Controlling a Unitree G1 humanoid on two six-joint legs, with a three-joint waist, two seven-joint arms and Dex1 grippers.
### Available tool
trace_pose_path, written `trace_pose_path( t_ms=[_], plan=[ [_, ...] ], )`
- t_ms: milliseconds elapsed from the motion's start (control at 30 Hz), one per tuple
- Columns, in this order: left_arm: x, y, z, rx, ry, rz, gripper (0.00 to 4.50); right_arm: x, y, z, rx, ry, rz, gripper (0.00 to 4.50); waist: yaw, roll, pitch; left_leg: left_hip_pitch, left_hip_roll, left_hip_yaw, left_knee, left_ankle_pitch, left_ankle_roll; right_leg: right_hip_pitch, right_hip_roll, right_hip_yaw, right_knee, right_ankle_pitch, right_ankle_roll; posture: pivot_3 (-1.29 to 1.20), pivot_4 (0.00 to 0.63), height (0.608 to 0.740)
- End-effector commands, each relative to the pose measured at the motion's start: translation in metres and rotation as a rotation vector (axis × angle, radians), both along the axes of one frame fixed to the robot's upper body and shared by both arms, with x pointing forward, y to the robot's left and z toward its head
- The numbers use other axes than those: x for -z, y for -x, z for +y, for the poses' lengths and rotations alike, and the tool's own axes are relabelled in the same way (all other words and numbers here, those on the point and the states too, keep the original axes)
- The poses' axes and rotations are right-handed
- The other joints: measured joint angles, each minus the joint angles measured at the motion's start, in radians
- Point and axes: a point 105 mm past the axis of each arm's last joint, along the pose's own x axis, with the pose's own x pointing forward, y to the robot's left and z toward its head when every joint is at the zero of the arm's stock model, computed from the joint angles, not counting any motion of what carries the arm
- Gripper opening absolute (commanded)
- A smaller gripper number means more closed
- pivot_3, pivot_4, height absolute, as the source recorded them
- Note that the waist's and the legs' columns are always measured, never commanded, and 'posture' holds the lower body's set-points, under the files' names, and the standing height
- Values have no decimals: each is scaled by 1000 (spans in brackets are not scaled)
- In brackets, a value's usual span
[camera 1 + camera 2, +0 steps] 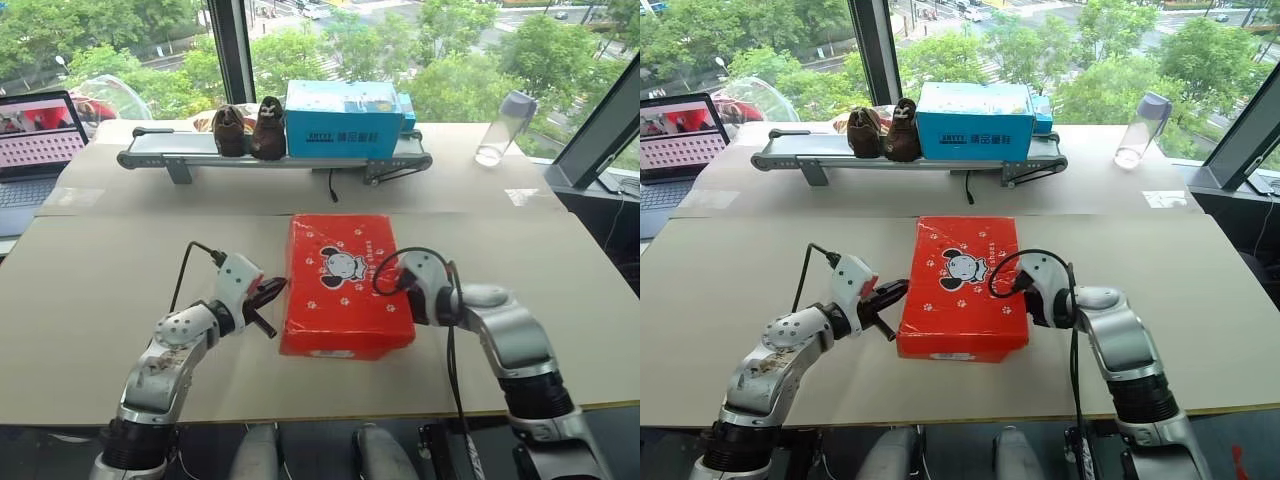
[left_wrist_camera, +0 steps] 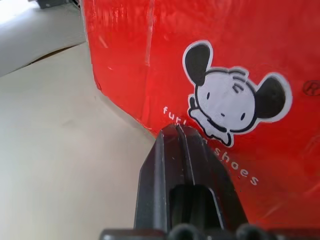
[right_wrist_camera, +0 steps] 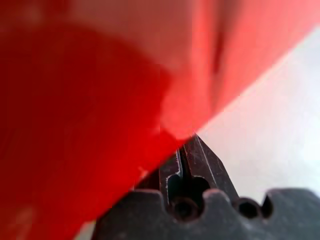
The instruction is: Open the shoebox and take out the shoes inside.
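The red shoebox (image 1: 341,283) lies closed on the near table, its lid showing a black-and-white cartoon dog head (image 1: 342,265). My left gripper (image 1: 276,289) is shut and empty, its tips right at the box's left side; in the left wrist view the shut fingertips (image 2: 176,131) point at the red side wall (image 2: 150,65) just below the dog print. My right gripper (image 3: 189,141) is shut against the box's right side, with red cardboard (image 3: 75,125) pressed close in the right wrist view. The shoes in the box are hidden.
On the far table a conveyor (image 1: 270,152) carries a dark brown pair of shoes (image 1: 250,128) and a light-blue box (image 1: 345,118). A laptop (image 1: 35,140) stands far left, a clear bottle (image 1: 504,128) far right. Bare tabletop (image 1: 100,290) lies around the red box.
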Motion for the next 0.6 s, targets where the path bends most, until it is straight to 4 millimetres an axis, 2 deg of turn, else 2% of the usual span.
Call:
trace_pose_path(
  t_ms=[33,100,167,267,433,533,600],
  plan=[
    [-1,-4,35,-74,-52,-2,0,1,-9,-34,66,43,-15,49,-1,0,0,0,0,0,0,0,0,0,0,0,0,0,0,0,150,740],
    [-4,-6,57,-105,-88,-5,0,5,-15,-58,123,65,2,49,0,0,0,0,0,0,-1,0,0,0,0,0,-1,-1,-1,0,150,740],
    [-8,-6,64,-103,-93,-8,0,5,-17,-66,137,58,6,49,2,0,0,0,0,0,-1,0,0,0,0,0,-1,-1,-1,0,150,740],
    [-30,5,71,11,-37,-4,0,-8,-11,-82,105,-2,30,49,12,-1,0,0,0,0,0,0,0,2,-1,0,-3,-1,0,0,150,740],
    [-65,58,63,334,20,70,0,-34,14,-82,-45,-89,88,49,6,-1,0,-3,0,2,-1,0,0,0,-2,0,-5,-1,0,0,150,740],
    [-88,72,68,391,-3,108,0,-47,28,-82,-114,-84,117,49,-2,-1,1,-3,1,2,-4,0,1,-2,-1,0,-4,-2,-1,0,150,740],
    [-108,75,68,405,4,105,0,-53,30,-82,-124,-89,122,49,-3,0,1,-1,2,2,-4,0,1,-2,0,0,-2,-5,1,0,150,740]
  ],
)
